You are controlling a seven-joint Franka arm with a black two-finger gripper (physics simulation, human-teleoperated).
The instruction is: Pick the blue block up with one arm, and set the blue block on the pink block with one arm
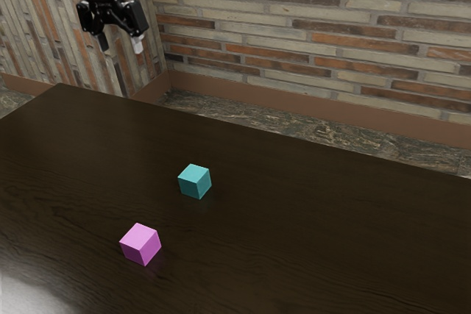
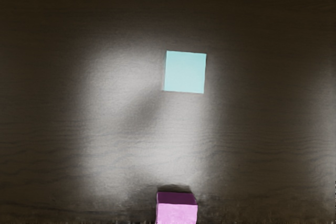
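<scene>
The pincer [image 1: 120, 40] hangs high above the dark surface [image 1: 331, 240], fingers spread and empty. The blue block [image 1: 194, 181] sits far below, slightly left of the exterior view's centre (a cube, no long axis), near the pink block [image 1: 140, 243].

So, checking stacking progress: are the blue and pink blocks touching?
Apart. The exterior view shows bare table between the blue block and pink block.

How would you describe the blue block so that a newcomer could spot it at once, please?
On the dark wooden table before the brick wall, two small cubes sit apart. The blue block is the teal one nearer the wall; the pink block lies nearer the camera.
</scene>
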